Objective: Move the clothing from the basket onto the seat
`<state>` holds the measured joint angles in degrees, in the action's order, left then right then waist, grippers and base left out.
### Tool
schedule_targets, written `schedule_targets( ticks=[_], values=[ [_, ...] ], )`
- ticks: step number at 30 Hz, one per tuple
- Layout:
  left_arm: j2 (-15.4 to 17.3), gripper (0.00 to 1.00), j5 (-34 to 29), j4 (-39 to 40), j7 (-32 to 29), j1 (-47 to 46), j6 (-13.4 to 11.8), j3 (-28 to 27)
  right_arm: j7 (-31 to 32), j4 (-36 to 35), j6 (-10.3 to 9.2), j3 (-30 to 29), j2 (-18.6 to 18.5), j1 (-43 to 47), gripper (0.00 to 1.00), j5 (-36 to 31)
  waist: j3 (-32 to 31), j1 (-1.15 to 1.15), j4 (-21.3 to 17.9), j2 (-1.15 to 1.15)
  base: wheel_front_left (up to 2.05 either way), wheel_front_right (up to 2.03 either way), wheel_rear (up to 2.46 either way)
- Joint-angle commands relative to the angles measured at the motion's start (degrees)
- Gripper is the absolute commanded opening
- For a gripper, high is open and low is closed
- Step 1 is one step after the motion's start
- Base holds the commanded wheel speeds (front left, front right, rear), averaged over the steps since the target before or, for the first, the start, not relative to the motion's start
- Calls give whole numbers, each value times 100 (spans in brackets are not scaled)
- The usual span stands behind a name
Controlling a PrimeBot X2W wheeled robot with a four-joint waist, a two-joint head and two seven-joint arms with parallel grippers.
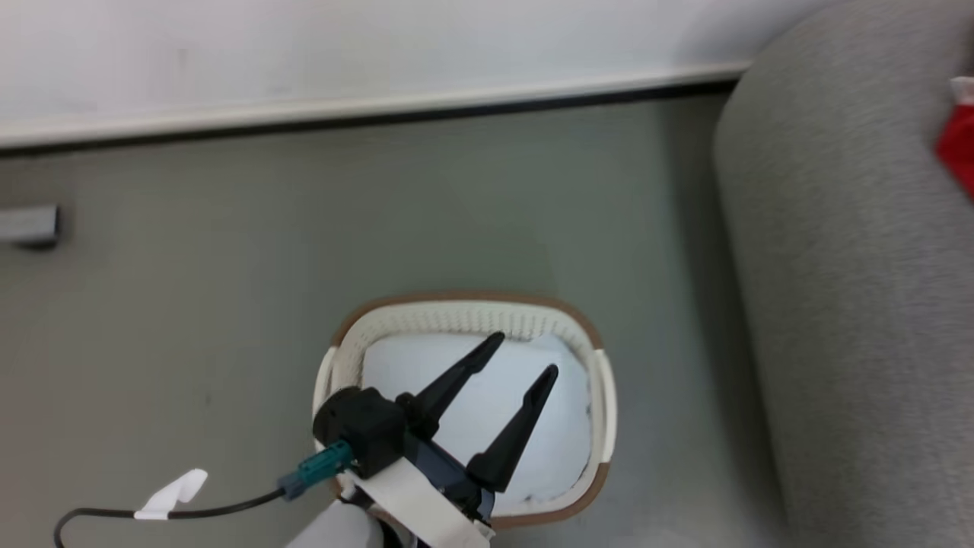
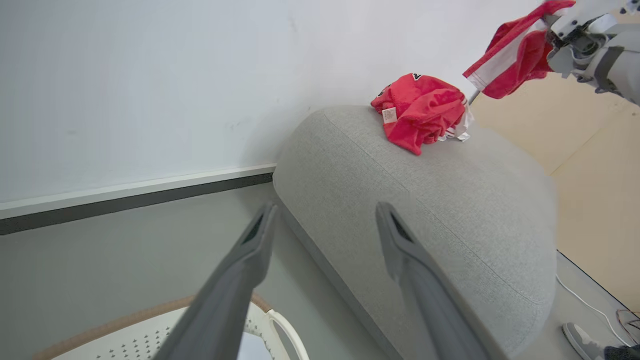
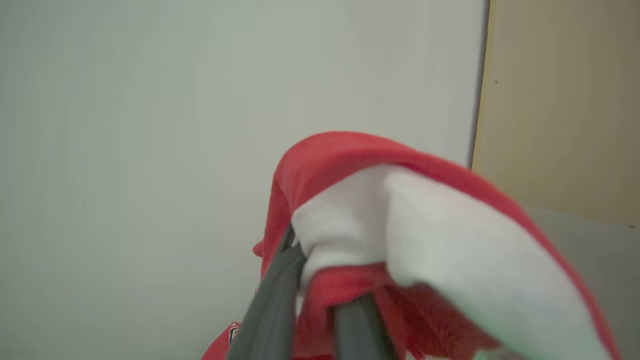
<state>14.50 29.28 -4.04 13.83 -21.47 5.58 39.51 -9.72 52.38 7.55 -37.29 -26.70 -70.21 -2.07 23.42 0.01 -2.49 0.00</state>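
One red garment [image 2: 420, 112] with a small white label lies bunched on top of the grey sofa [image 2: 425, 200], which also stands at the right in the head view [image 1: 837, 266]. The second red and white garment [image 2: 515, 50] hangs in the air above the sofa's far end. My right gripper [image 3: 315, 285] is shut on it, and the cloth [image 3: 425, 225] drapes over the fingers. My left gripper [image 1: 522, 356] stands open over the cream basket [image 1: 601, 396] with nothing between its fingers [image 2: 260, 235]. Inside the basket lies a pale bluish-white sheet [image 1: 548, 441].
A white wall with a dark baseboard [image 1: 380, 114] runs behind the basket and sofa. A black cable with a white tag [image 1: 171, 495] runs from my left gripper to the lower left. A shoe [image 2: 580, 340] and a thin white cable [image 2: 585, 305] are beside the sofa.
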Motion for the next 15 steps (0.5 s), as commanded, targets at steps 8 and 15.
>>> schedule_targets(
  ticks=[8, 15],
  values=[
    [37, 100, -220, 14, 84, -342, 22, -59, -264, 30, -14, -2234, 400, -183, 0, -1373, 1284, -1, 666, 0, 0, 0, 0],
    [109, 100, -109, -232, 94, -359, 20, -144, -448, 265, -14, -2950, 991, 77, 46, -2242, 1135, -1, 467, 0, 0, 0, 0]
  ],
)
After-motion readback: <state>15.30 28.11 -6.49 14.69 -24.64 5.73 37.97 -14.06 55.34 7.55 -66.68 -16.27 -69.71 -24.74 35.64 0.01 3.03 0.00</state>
